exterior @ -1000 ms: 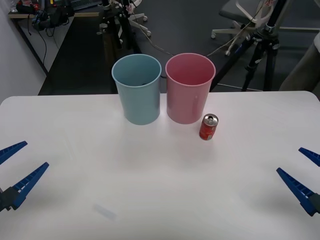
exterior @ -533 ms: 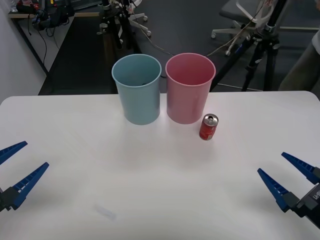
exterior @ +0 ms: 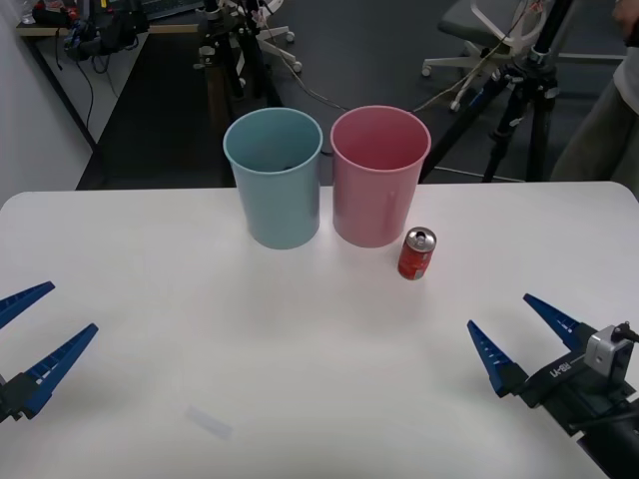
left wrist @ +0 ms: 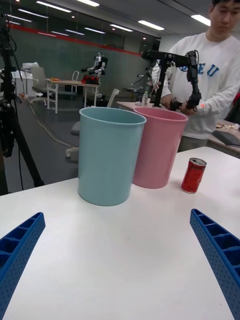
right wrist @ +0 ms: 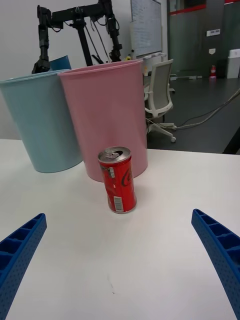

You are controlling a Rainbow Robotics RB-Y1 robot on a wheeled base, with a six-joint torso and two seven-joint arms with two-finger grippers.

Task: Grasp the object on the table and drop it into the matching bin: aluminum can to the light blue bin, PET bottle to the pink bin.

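Can point(exterior: 416, 253), small and red with a silver top, stands upright on the white tabletop point(exterior: 150, 259) in the front view, just beside the base of the pink bin point(exterior: 379, 175) on its right. The blue bin point(exterior: 274, 178) stands next to the pink one on the left, the two close together or touching. The right gripper point(exterior: 511, 331) hovers over the tabletop near the front right, wide open and empty, well short of the can. The left gripper point(exterior: 38, 326) hovers still at the front left edge, also open and empty.

From the right wrist, the can point(right wrist: 117, 186) stands upright, roughly centred between the two spread blue fingers point(right wrist: 21, 250), with the pink bin point(right wrist: 106, 120) close behind it and the blue bin point(right wrist: 42, 122) beside that.

From the left wrist, the blue bin point(left wrist: 110, 155) is nearest, the pink bin point(left wrist: 157, 147) beyond it, and the can point(left wrist: 193, 175) farther off.

The step in hand looks like the reach. To do it well, the right gripper should go straight in, keep the can centred, and close on its middle without bumping the pink bin.
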